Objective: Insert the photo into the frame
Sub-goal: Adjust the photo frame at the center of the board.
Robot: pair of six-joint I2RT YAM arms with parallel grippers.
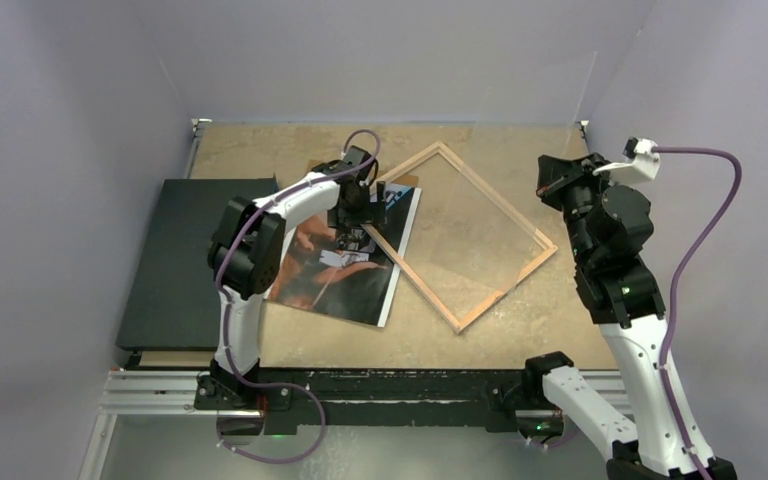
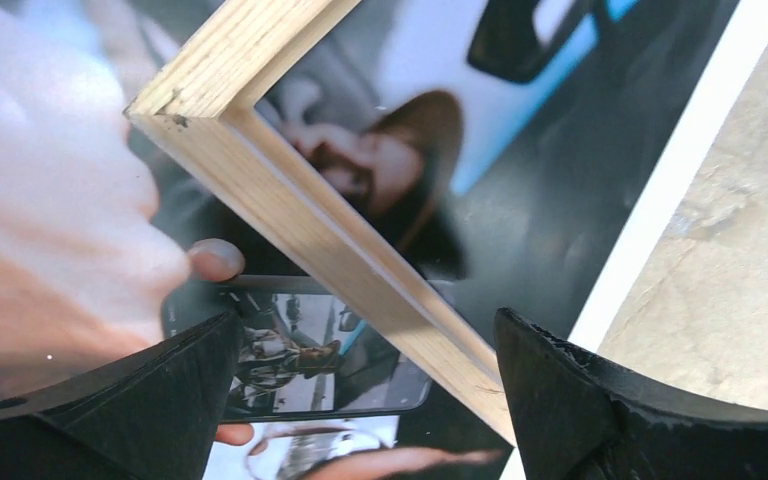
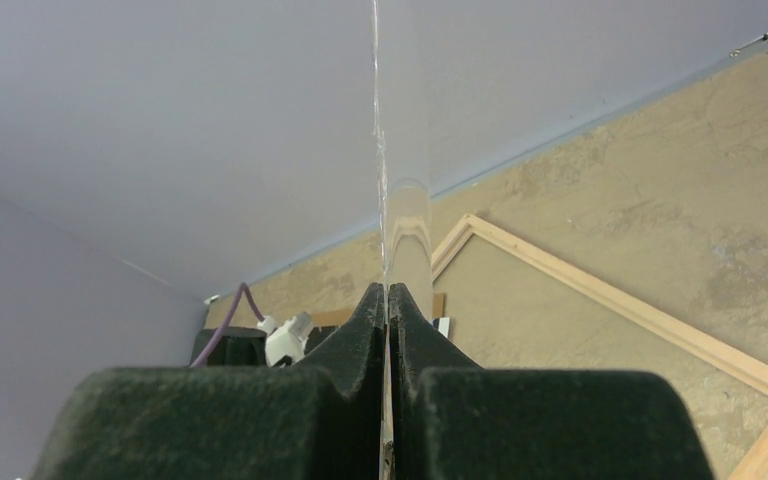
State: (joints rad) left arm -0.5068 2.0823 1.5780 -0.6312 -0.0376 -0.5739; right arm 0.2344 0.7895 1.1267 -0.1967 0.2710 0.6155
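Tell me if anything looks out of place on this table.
The frame lies back-up and skewed, with one corner overlapping the photo. A clear pane is pinched upright in the right tool, away from the frame.

There was one photo (image 1: 335,270), one frame (image 1: 508,287), one dark board (image 1: 175,260), one brown board and one clear pane (image 3: 385,225) — five flat things in all. Two arms were counted — the left arm (image 1: 290,196) and the right arm (image 1: 615,230).

All three views share the frame (image 1: 411,279): top from overhead, left wrist close above its corner, right wrist obliquely from afar.
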